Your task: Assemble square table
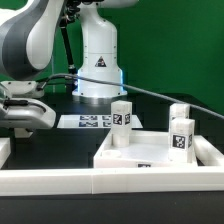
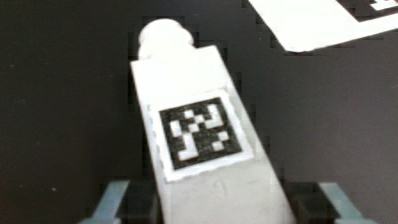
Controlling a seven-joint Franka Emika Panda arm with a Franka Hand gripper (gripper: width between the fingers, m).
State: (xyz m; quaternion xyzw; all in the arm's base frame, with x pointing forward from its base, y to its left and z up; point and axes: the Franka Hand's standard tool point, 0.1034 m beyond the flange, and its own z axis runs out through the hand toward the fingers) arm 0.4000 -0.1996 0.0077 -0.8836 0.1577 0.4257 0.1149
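The white square tabletop (image 1: 150,152) lies at the exterior view's right with three white tagged legs standing upright on it: one (image 1: 121,114) at its far left corner and two (image 1: 180,113) (image 1: 183,136) on its right side. A fourth white leg (image 2: 199,120) with a black-and-white tag lies on the black table in the wrist view. My gripper (image 2: 226,202) straddles its near end, and the dark finger pads press against the leg. The jaws are closed on the leg. In the exterior view the gripper (image 1: 28,118) hangs low at the left and hides that leg.
The marker board (image 1: 95,122) lies flat behind the tabletop, in front of the robot's base; its corner shows in the wrist view (image 2: 320,28). A long white border wall (image 1: 100,182) runs along the front. A grey cable crosses behind the legs.
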